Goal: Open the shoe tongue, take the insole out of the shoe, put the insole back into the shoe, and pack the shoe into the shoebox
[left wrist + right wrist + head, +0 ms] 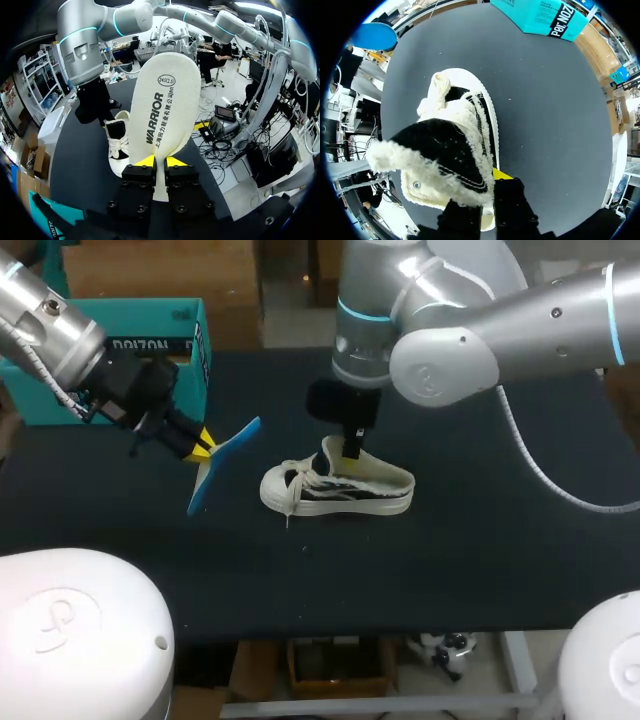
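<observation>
Left gripper (203, 448): its two yellow tips are pressed narrow on one end of the insole (222, 465) from both sides, and it holds the insole in the air above the table (480, 560).
Insole: it is at about 9 o'clock from the shoe (340, 488), near it but apart. It is tilted, with the blue side to the head camera. In the left wrist view the white printed side (162, 105) goes out ahead of the left gripper (160, 162).
Right gripper (350, 452): it comes down from 12 o'clock on the open top of the shoe and is closed on the tongue (437, 145). The tongue's fuzzy edge passes between the fingers of the right gripper (487, 192). Only one yellow tip shows; the tongue hides the other.
Shoe: white with dark stripes, it stands on its sole near the middle of the table, toe to 9 o'clock, heel to 3 o'clock. The tongue is pulled up.
Shoebox (150, 340): teal, at about 10 o'clock from the shoe, on the far left part of the table, well apart from the shoe.
</observation>
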Tool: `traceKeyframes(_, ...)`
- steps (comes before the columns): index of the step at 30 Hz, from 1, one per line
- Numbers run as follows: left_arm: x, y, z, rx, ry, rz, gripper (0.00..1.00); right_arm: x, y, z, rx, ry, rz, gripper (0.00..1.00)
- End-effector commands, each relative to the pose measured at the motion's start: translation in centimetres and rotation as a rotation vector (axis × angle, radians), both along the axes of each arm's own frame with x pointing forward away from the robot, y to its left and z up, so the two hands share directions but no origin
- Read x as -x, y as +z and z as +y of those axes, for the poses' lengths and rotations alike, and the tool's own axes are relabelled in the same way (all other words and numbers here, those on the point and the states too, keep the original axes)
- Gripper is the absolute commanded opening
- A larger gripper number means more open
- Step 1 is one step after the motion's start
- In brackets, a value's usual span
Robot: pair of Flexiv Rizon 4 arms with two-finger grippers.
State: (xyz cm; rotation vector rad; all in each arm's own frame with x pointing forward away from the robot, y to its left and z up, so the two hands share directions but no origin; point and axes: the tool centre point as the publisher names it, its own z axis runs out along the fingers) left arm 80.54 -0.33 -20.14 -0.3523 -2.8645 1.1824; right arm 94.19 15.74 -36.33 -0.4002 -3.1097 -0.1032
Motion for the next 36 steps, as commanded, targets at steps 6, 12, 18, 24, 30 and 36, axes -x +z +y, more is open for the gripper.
traceKeyframes(6,-1.0,0.0,-0.5,-0.005,-0.045,0.002,0.0,0.4,0.7,0.4,0.026,-0.08,0.013,0.0)
traceKeyframes(12,-1.7,0.7,-1.0,-0.003,-0.097,-0.009,0.0,1.0,1.6,0.0,-0.004,-0.209,0.009,0.0)
traceKeyframes(18,-2.9,1.8,-1.9,0.002,-0.167,-0.021,0.0,1.8,2.7,-0.3,-0.055,-0.39,-0.008,0.0)
traceKeyframes(24,-4.3,3.1,-2.8,0.012,-0.255,-0.034,0.0,2.7,3.5,-0.1,-0.147,-0.619,-0.002,0.0)
traceKeyframes(30,-5.8,4.0,-3.8,0.011,-0.349,-0.027,0.0,4.0,3.8,1.3,-0.246,-0.804,-0.002,0.0)
traceKeyframes(36,-6.2,4.5,-4.2,0.008,-0.408,-0.031,0.0,5.0,3.4,2.5,-0.306,-0.921,0.007,0.0)
